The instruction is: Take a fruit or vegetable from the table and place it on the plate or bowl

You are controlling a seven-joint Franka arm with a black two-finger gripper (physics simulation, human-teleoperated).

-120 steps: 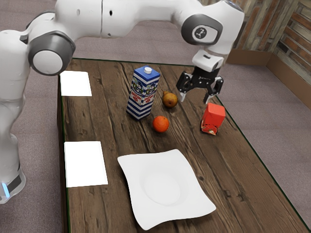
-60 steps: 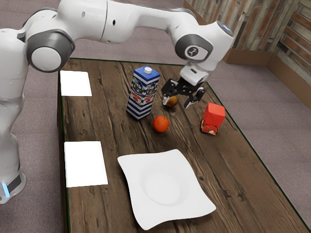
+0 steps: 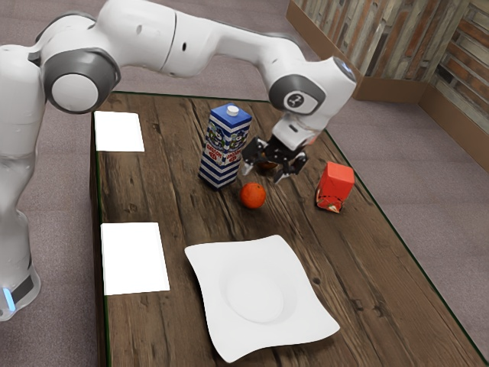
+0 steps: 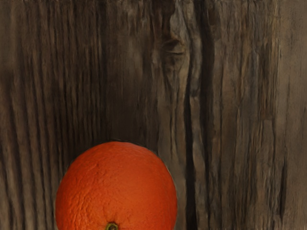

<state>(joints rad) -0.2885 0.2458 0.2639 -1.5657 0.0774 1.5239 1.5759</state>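
Observation:
An orange (image 3: 253, 196) lies on the wooden table (image 3: 367, 275), just in front of my gripper (image 3: 264, 173). The black fingers stand apart and open, hovering a little above the tabletop between the orange and the spot where a brown pear lay; my hand now mostly hides the pear. In the wrist view the orange (image 4: 116, 188) sits partly in view at the lower edge, left of centre, on the dark planks. A white wavy-edged plate (image 3: 306, 321) lies empty at the table's near side, well in front of the orange.
A blue-and-white striped carton (image 3: 225, 145) stands upright close to the gripper on the exterior view's left. A red box (image 3: 335, 186) sits toward the right edge. Two white sheets (image 3: 119, 131) (image 3: 134, 258) lie along the left side.
My arm has swung from above the red box toward the exterior view's left and come down, now low over the pear, near the orange. The fingers stay open. No object has shifted.

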